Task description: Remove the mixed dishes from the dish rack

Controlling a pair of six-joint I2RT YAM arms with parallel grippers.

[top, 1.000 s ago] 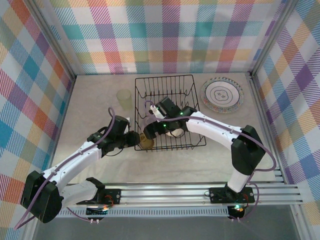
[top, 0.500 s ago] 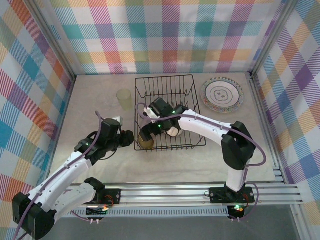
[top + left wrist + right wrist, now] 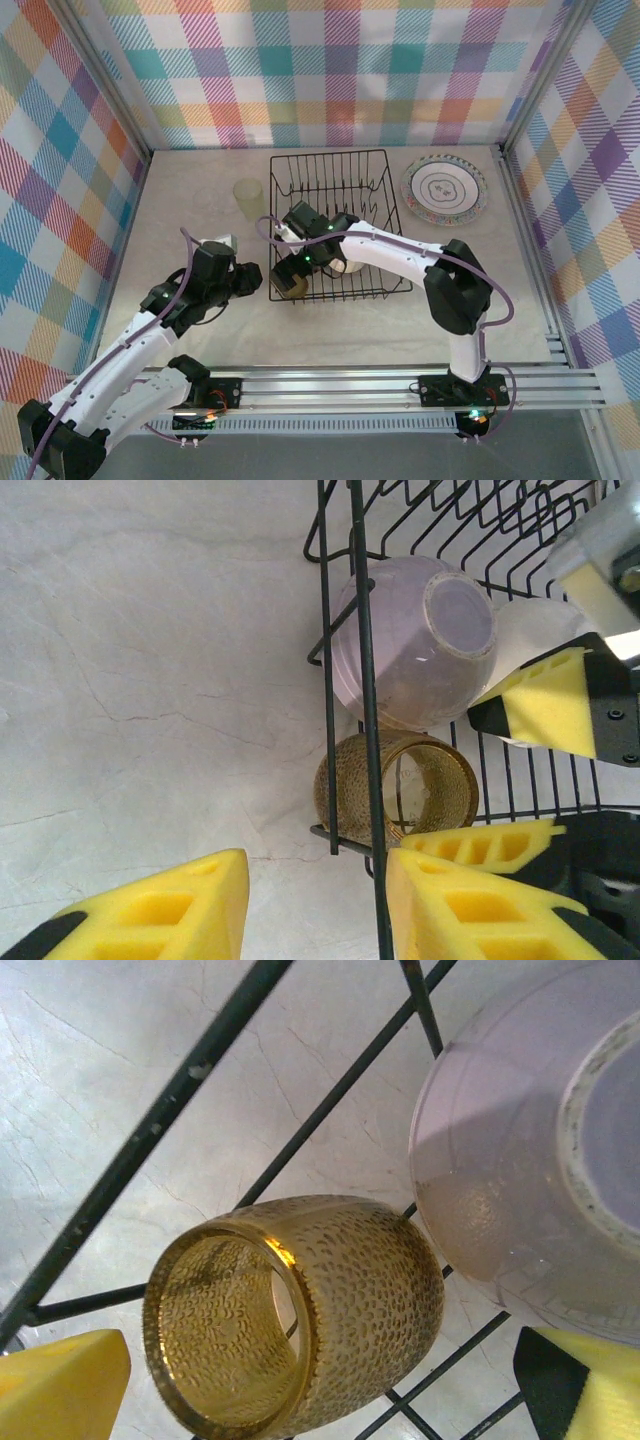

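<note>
The black wire dish rack (image 3: 328,154) stands mid-table. In its front-left corner an amber cup (image 3: 291,285) lies on its side, with an upturned pale purple bowl (image 3: 346,263) beside it. My right gripper (image 3: 291,272) hangs open over the amber cup (image 3: 300,1320), one yellow finger (image 3: 60,1385) on each side with gaps showing. The bowl (image 3: 540,1160) lies just behind the cup. My left gripper (image 3: 252,277) is open just outside the rack's left wall (image 3: 357,630), holding nothing. From there the amber cup (image 3: 400,790) and the bowl (image 3: 415,645) are seen through the wires.
A ringed plate (image 3: 445,188) lies flat on the table right of the rack. A pale yellow-green cup (image 3: 248,197) stands upright left of the rack's back corner. Bare pale tabletop (image 3: 200,200) spreads on the left. Plaid walls enclose three sides.
My left gripper drew back leftward from the rack's front-left corner and its jaws widened. My right gripper shifted slightly left and lowered over the amber cup.
</note>
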